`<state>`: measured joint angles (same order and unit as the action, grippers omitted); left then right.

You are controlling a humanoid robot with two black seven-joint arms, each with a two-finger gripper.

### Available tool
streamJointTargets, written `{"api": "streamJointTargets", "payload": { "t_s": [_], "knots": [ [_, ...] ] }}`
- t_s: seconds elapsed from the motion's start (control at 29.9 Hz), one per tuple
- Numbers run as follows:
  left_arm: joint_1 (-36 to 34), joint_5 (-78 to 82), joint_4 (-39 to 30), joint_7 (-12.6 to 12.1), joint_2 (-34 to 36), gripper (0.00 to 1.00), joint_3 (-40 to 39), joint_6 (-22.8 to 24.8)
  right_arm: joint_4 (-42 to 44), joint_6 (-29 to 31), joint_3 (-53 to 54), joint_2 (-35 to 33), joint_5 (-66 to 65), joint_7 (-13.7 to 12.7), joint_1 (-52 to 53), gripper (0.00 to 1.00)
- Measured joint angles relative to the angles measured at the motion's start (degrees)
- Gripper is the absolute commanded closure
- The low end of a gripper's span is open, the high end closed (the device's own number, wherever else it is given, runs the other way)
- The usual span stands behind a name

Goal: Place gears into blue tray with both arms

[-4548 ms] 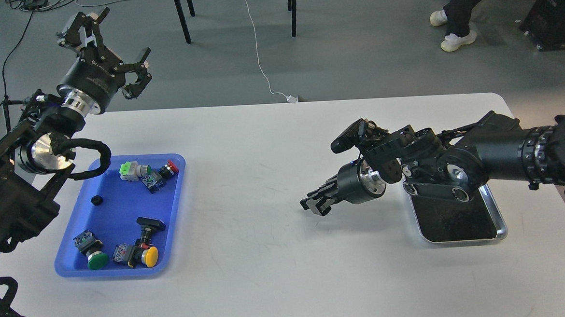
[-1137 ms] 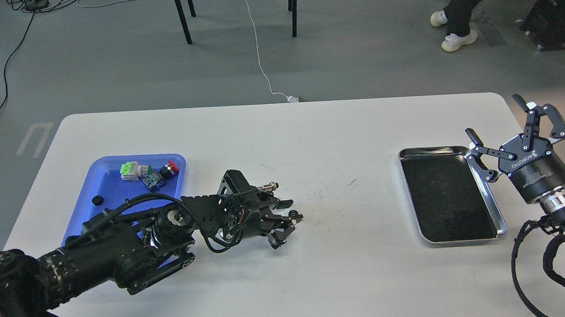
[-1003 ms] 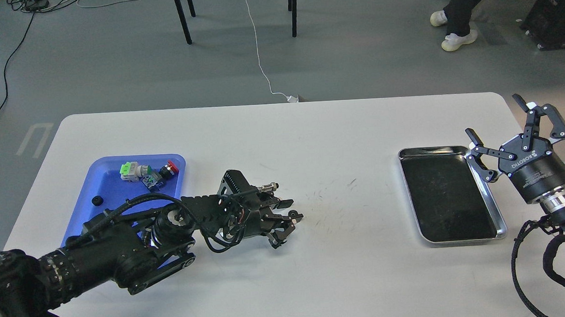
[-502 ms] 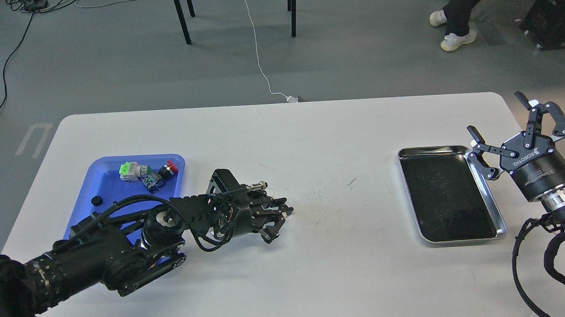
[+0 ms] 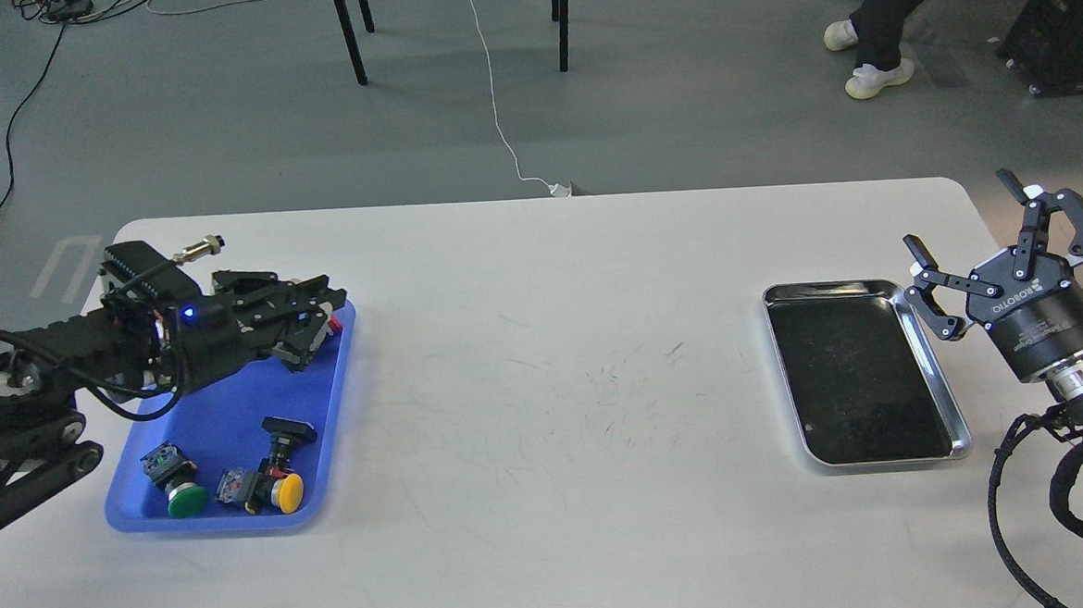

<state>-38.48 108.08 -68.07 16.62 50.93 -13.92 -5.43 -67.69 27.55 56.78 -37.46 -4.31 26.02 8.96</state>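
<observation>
Our left gripper hangs over the far right corner of the blue tray, which sits near the table's left edge; we cannot tell whether its fingers grip anything, and no gear shows. Our right gripper is spread wide beside the steel tray at the right edge.

A robotics lab: a white table stands on grey flooring. Cables trail past chair legs and a bystander's white shoes.
</observation>
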Motion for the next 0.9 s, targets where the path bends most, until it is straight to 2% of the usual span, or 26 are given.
{"api": "streamJointTargets", "payload": {
  "t_s": [0.2, 0.33, 0.4, 0.5, 0.74, 0.9],
  "knots": [
    [5.5, 0.1, 2.1, -0.1, 1.0, 0.86, 0.1, 0.0, 0.0, 0.0, -0.1, -0.2, 0.0, 0.0, 0.0, 0.01],
    [7.0, 0.1, 3.0, -0.3, 0.8, 0.81, 0.1, 0.1, 0.0, 0.0, 0.1, -0.4, 0.0, 0.0, 0.0, 0.01],
    [7.3, 0.1, 3.6, -0.3, 0.6, 0.76, 0.1, 0.1, 0.0, 0.0, 0.4, -0.4, 0.0, 0.0, 0.0, 0.01],
    [7.6, -0.1, 3.9, -0.3, 0.3, 0.58, 0.1, 0.2, 0.0, 0.0, 0.6, -0.4, 0.0, 0.0, 0.1, 0.01],
    [7.8, -0.4, 4.0, -0.3, 0.1, 0.4, 0.0, 0.1, 0.0, 0.0, 0.7, -0.4, 0.0, 0.0, 0.3, 0.01],
    [7.2, -2.5, 3.9, 0.1, 0.1, 0.18, -1.1, -0.7, 0.1, -0.3, 0.7, -0.4, 0.0, 0.0, 2.0, 0.01]
  ]
}}
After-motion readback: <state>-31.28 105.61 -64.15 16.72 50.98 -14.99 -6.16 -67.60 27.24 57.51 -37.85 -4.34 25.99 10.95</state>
